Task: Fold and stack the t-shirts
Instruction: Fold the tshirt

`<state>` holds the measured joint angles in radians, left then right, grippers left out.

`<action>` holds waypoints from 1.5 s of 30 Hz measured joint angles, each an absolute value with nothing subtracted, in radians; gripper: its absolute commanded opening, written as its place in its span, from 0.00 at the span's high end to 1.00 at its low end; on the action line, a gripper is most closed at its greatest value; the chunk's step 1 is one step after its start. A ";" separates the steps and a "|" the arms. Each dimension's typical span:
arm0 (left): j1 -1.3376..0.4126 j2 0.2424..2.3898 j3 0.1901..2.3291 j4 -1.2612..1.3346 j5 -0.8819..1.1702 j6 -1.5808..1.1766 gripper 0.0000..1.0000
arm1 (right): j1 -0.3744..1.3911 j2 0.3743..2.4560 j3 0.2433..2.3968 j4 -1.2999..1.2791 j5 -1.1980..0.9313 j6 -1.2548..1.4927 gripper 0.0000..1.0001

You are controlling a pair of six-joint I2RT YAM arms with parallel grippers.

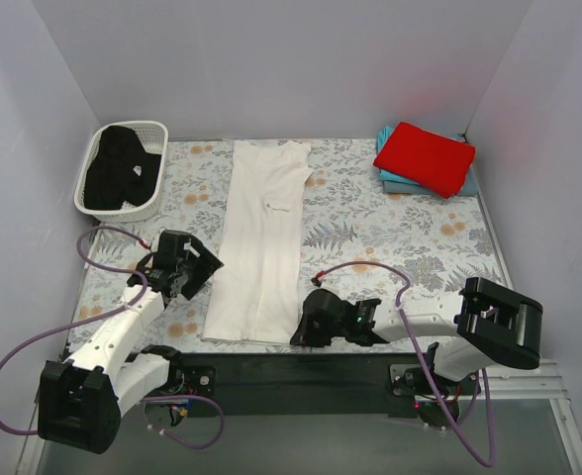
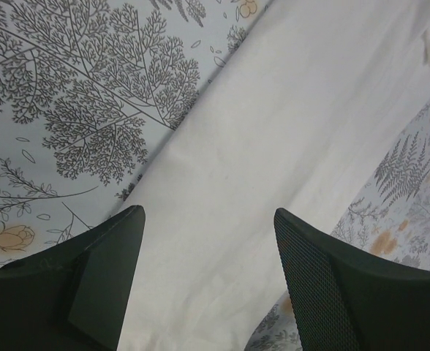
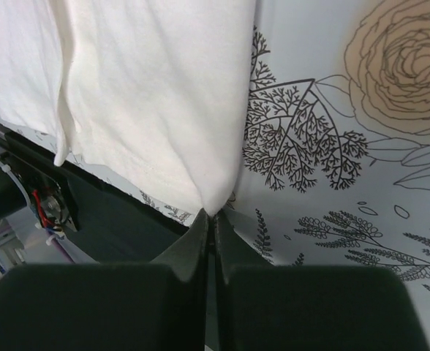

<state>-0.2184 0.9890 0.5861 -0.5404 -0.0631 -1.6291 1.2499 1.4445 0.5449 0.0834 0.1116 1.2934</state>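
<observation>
The white t-shirt [image 1: 259, 233] lies as a long narrow strip down the middle of the table, its print hidden. My right gripper [image 1: 301, 334] is shut on its near right bottom corner [image 3: 216, 196], low by the table's front edge. My left gripper [image 1: 207, 265] is open beside the shirt's left edge, and its fingers [image 2: 105, 263] hang over the white cloth [image 2: 273, 146] without touching it. The red t-shirt [image 1: 425, 157] lies folded on the folded teal one [image 1: 398, 183] at the far right. The black t-shirt [image 1: 119, 170] is bunched in the basket.
The white lattice basket [image 1: 155, 129] stands at the far left. The floral table cloth [image 1: 370, 228] covers the table. A black rail [image 1: 291, 371] runs along the near edge under both arms. Purple cables [image 1: 365, 267] loop over the near table.
</observation>
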 measured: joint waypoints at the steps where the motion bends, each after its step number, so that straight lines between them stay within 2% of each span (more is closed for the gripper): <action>1: -0.225 0.989 0.578 -0.533 -0.054 -1.633 0.30 | 1.244 1.446 0.548 0.080 0.109 1.285 0.99; 5: -0.305 0.997 0.553 -0.519 -0.037 -1.659 0.30 | 1.205 1.401 0.504 0.084 0.096 1.246 0.99; 12: -0.548 1.061 0.551 -0.493 -0.044 -1.773 0.30 | 1.068 1.082 0.320 -0.039 0.107 1.151 0.99; 18: -0.664 1.064 0.551 -0.538 -0.064 -1.885 0.30 | 1.021 0.953 0.297 -0.172 0.096 1.048 0.96; 21: -0.698 1.027 0.551 -0.624 -0.089 -1.935 0.31 | 1.020 0.957 0.306 -0.184 0.070 1.012 0.83; 22: -0.706 1.013 0.551 -0.651 -0.094 -1.945 0.33 | 1.020 0.963 0.311 -0.188 0.059 0.995 0.70; 25: -0.735 0.986 0.552 -0.741 -0.101 -1.965 0.35 | 1.021 0.970 0.329 -0.193 0.030 0.962 0.53; 28: -0.773 0.994 0.552 -0.810 -0.097 -1.976 0.40 | 1.021 0.970 0.347 -0.212 0.014 0.932 0.48; 34: -0.875 1.008 0.523 -0.847 -0.070 -1.984 0.51 | 1.014 0.968 0.375 -0.283 0.019 0.896 0.47; 41: -0.933 1.011 0.450 -0.828 -0.030 -1.991 0.53 | 0.966 0.941 0.378 -0.331 0.028 0.874 0.47; 45: -0.946 0.997 0.433 -0.791 -0.015 -1.995 0.59 | 0.954 0.933 0.378 -0.344 0.031 0.860 0.47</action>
<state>-0.9459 0.9970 0.4332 -0.7914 -0.0154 -1.9949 0.9543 0.9329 0.3782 -0.3443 0.0311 0.8597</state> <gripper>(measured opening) 0.440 0.526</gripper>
